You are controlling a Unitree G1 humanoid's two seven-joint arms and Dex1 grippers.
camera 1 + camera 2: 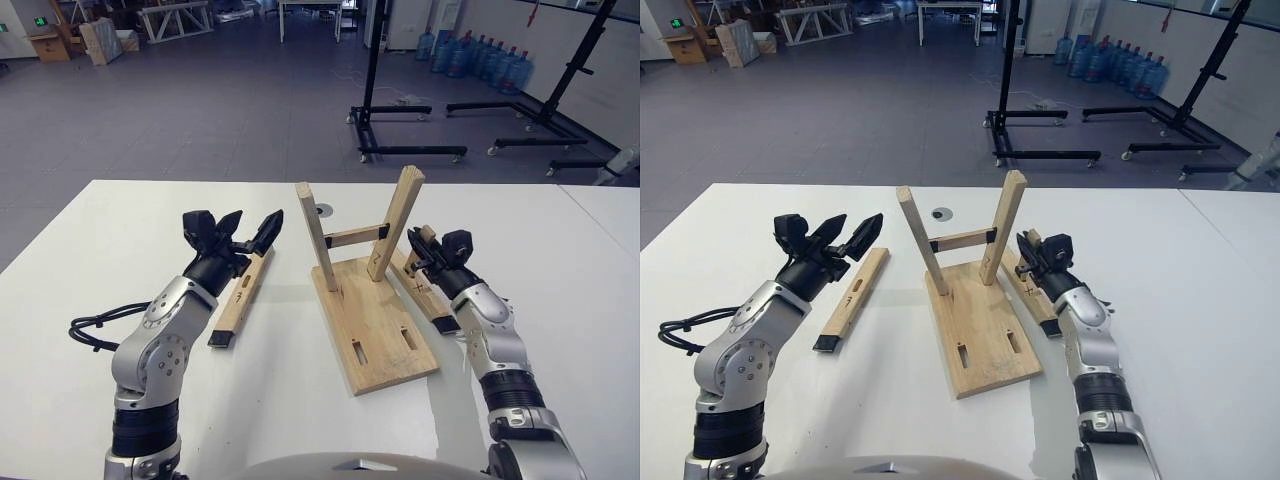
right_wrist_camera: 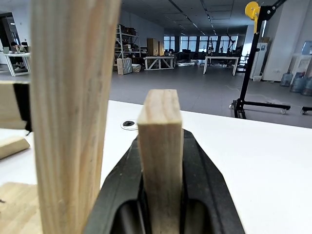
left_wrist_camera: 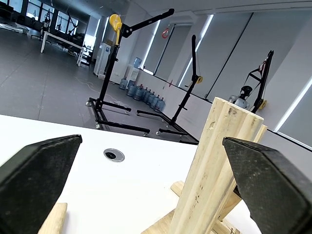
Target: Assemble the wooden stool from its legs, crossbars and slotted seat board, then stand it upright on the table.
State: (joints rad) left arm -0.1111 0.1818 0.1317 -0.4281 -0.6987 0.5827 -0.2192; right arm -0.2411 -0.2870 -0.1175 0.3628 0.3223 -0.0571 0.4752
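Note:
The slotted seat board (image 1: 378, 335) lies flat at mid-table. Two legs (image 1: 315, 235) (image 1: 396, 220) stand in its far slots, leaning apart, with a crossbar (image 1: 355, 237) between them. My right gripper (image 1: 424, 250) is shut on a short crossbar standing up from a loose leg (image 2: 161, 146) that lies along the board's right edge (image 1: 1032, 295). Another loose leg (image 1: 243, 293) lies on the table left of the board. My left gripper (image 1: 250, 232) hovers open well above that leg's far end, with nothing between its fingers (image 3: 34, 183). It faces the nearer upright leg (image 3: 214, 165).
A black cable (image 1: 95, 330) loops on the table by my left arm. A round grommet hole (image 1: 322, 210) sits in the tabletop behind the stool. Black wheeled stands (image 1: 410, 110) and water bottles (image 1: 480, 55) are on the floor beyond the table's far edge.

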